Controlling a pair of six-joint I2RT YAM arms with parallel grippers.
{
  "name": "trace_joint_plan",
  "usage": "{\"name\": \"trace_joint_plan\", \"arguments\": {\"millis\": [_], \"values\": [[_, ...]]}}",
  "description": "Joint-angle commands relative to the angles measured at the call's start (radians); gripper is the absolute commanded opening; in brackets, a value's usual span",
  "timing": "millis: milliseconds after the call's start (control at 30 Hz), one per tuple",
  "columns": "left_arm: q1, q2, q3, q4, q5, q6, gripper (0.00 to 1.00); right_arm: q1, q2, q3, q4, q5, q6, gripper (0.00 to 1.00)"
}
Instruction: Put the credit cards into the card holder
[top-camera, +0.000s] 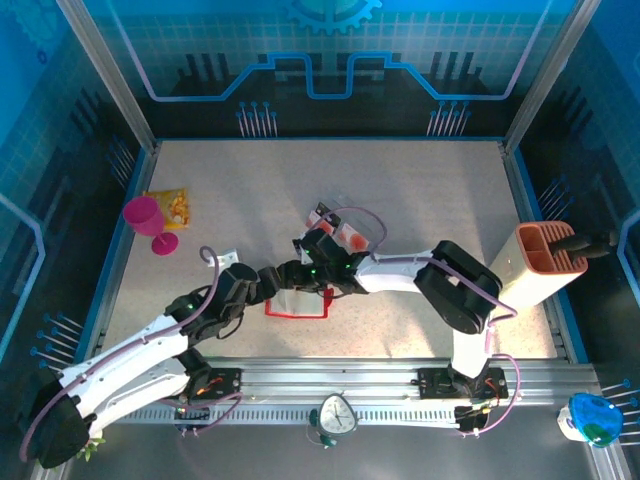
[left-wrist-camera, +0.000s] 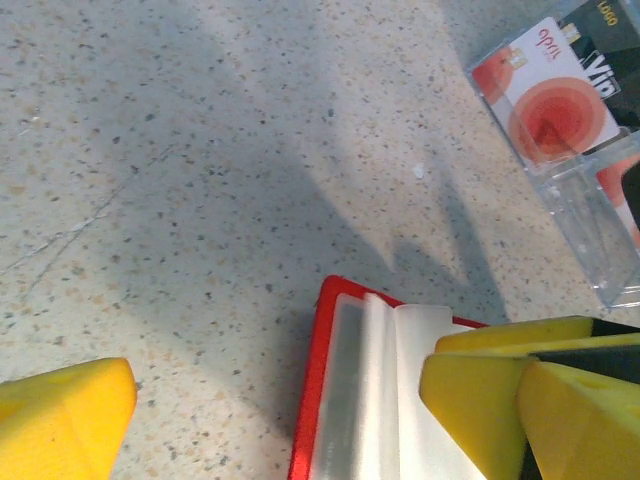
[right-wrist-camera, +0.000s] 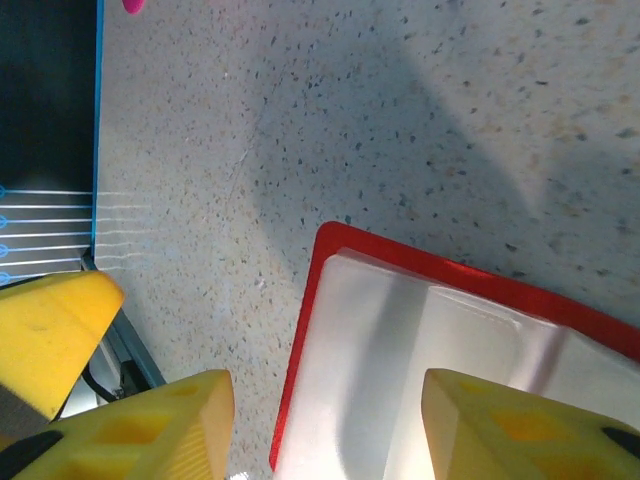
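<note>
We hover the left gripper (left-wrist-camera: 280, 400) and the right gripper (right-wrist-camera: 335, 420), both spread and empty, over the open red wallet (left-wrist-camera: 370, 400); the cards (left-wrist-camera: 550, 100) lie just beyond it, so one likely needs picking up next.

credit cards (left-wrist-camera: 555, 105) behind card holder (left-wrist-camera: 355, 400), rack (top-camera: 548, 262) right

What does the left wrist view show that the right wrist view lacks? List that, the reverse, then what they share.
Left wrist: a credit card in a clear sleeve. Right wrist: the blue border and something pink. Both: the open red card holder, pale inside up, on the speckled table.
</note>
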Motion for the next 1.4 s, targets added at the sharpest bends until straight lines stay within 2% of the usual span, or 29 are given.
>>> {"name": "trace_joint_plan", "arguments": {"millis": [0,267,667,933,1100,1233,1367], "values": [[0.004,-0.023,0.003,-0.028,-0.001,-0.011,0.99,0.031,0.066,0.048,0.027,-0.020,0.031,0.54],[0.010,-0.045,0.000,-0.042,0.001,-0.010,0.99,0.045,0.120,0.065,0.061,-0.037,0.062,0.54],[0.012,-0.041,-0.006,-0.031,0.016,-0.010,0.99,-0.017,-0.106,-0.011,0.027,-0.038,0.011,0.54],[0.014,0.019,0.008,0.002,0.050,0.002,0.99,-0.091,-0.310,-0.141,-0.129,0.058,-0.097,0.53],[0.014,0.084,0.020,0.003,0.055,0.010,0.99,-0.113,-0.402,-0.203,-0.286,0.183,-0.203,0.52],[0.014,0.135,0.019,0.011,0.063,0.011,0.99,-0.117,-0.402,-0.229,-0.351,0.242,-0.256,0.51],[0.015,0.178,0.020,0.029,0.070,0.014,0.99,-0.119,-0.347,-0.236,-0.343,0.248,-0.274,0.50]]}}
